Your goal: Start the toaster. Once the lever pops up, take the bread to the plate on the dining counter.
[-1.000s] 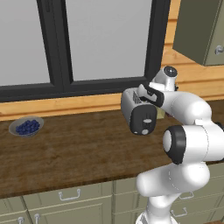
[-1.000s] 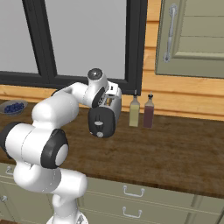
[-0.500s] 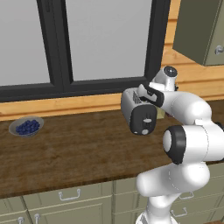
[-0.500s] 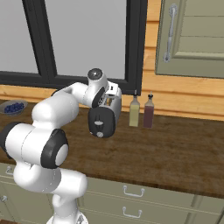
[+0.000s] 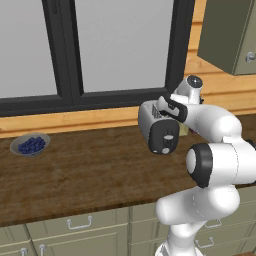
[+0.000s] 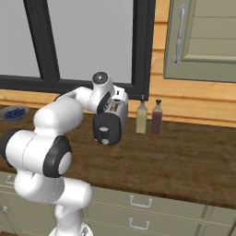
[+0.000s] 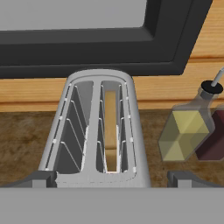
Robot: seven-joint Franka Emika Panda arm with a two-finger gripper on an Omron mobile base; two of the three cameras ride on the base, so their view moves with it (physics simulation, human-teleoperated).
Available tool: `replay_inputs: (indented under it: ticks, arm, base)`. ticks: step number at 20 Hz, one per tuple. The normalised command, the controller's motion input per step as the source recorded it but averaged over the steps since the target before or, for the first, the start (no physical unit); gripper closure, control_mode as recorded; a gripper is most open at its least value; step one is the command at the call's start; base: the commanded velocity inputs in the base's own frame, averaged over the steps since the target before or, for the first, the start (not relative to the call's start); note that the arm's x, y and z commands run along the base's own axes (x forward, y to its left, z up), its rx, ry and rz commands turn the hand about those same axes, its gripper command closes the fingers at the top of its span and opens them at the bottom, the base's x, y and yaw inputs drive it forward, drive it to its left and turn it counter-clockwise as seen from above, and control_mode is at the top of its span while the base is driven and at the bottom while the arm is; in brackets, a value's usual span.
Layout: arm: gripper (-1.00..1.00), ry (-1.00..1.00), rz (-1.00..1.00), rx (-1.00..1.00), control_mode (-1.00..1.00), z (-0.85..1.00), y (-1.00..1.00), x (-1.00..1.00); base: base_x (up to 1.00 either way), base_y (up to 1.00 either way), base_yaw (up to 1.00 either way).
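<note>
The silver-white toaster (image 5: pixel 156 129) stands on the dark brown wood-grain counter (image 5: pixel 90 175) under the window, its dark grey end panel (image 6: pixel 107 129) facing the base. From above, the toaster (image 7: pixel 97 131) has two slots, and the tan bread (image 7: pixel 111 131) sits low in the right one. My gripper (image 7: pixel 113 180) hangs open just over the toaster's near end, one fingertip (image 7: pixel 40 179) on each side of the body. In the left base view the gripper (image 5: pixel 165 111) is right on top of the toaster. The plate is out of view.
A grey bowl of blueberries (image 5: pixel 31 145) sits far left on the counter. Two bottles, one yellow (image 6: pixel 141 118) and one dark red (image 6: pixel 156 119), stand just right of the toaster against the wooden wall. A black window frame (image 7: pixel 109 57) runs behind.
</note>
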Motion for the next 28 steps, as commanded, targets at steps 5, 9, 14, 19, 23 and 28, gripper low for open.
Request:
replay_inputs:
  ticks: [5,9,14,19,23,28]
  arm:
    - [-1.0,0.0,0.0,0.0,-1.0,0.0,0.0,0.0]
    - [-1.0,0.0,0.0,0.0,-1.0,0.0,0.0,0.0]
    - [-1.0,0.0,0.0,0.0,-1.0,0.0,0.0,0.0]
    - [-1.0,0.0,0.0,0.0,-1.0,0.0,0.0,0.0]
    - [-1.0,0.0,0.0,0.0,-1.0,0.0,0.0,0.0]
    - [-1.0,0.0,0.0,0.0,-1.0,0.0,0.0,0.0]
  base:
    - [0.0,0.0,0.0]
    - [0.0,0.0,0.0]
    - [0.0,0.0,0.0]
    - [0.0,0.0,0.0]
    - [0.0,0.0,0.0]
    - [0.0,0.0,0.0]
